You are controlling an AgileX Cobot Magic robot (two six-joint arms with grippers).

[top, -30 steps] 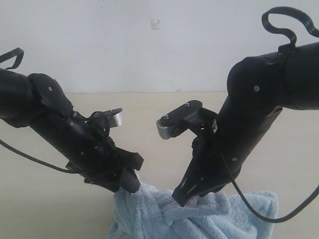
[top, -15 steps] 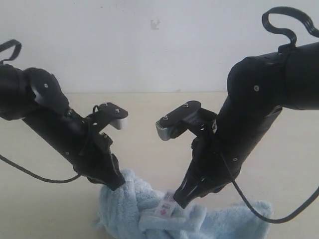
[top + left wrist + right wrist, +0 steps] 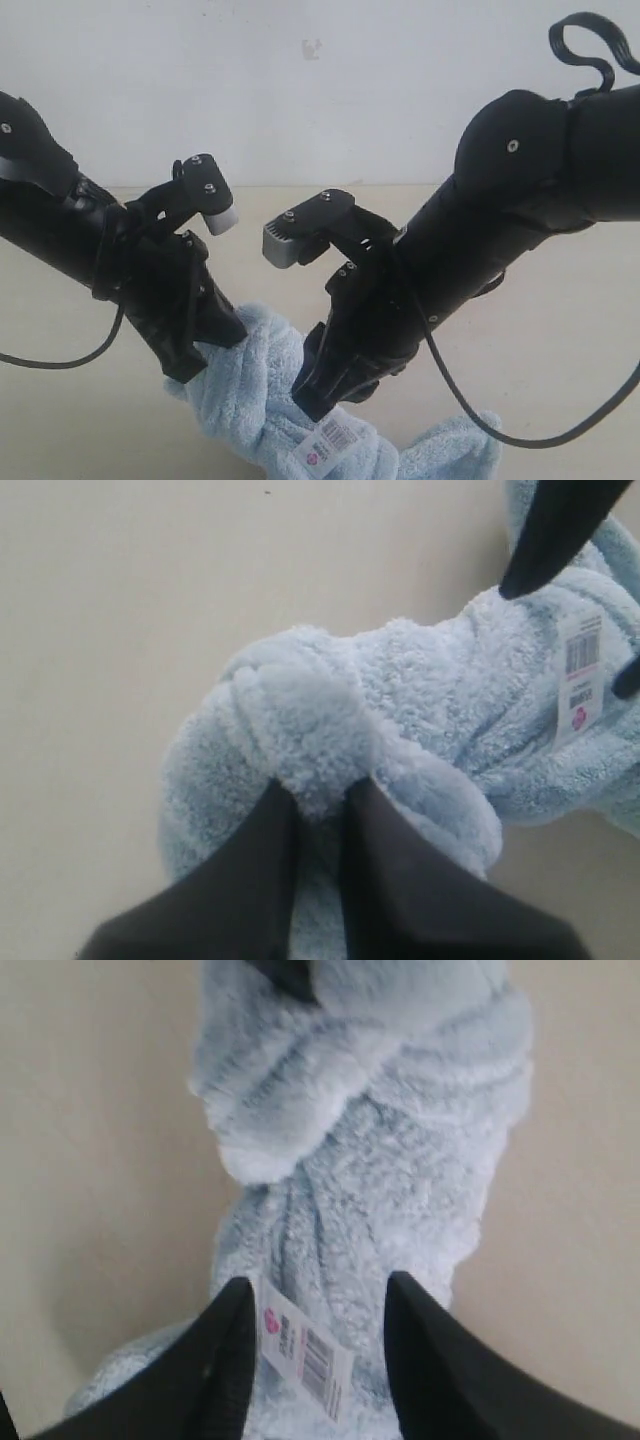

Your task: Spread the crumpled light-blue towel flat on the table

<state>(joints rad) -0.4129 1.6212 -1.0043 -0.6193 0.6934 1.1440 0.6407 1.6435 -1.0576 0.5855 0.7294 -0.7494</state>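
Though hoisted leftward along the table's (image 3: 560,330) near edge just now, still a twisted towel (image 3: 255,390), not flat.
Pinched tight on a fold by left gripper (image 3: 318,792); not clamped beside tag (image 3: 300,1355) by half-spread right gripper (image 3: 318,1290).

Both arms slope down and inward, tools low and near each other.
L arm (image 3: 90,250) enters from the left edge, forearm running down-right; L tool (image 3: 188,368) points down, its fingers (image 3: 255,875) almost together, only a thin fold of towel (image 3: 420,690) nipped btw them. R arm (image 3: 520,200) comes from upper right, elbow high, forearm dropping down-left; R tool (image 3: 308,398) points down-left, fingers (image 3: 228,1360) set wider, no towel gripped in the gap, the towel lying just beyond. The tools are not touching; R fingertips show in the L wrist view.
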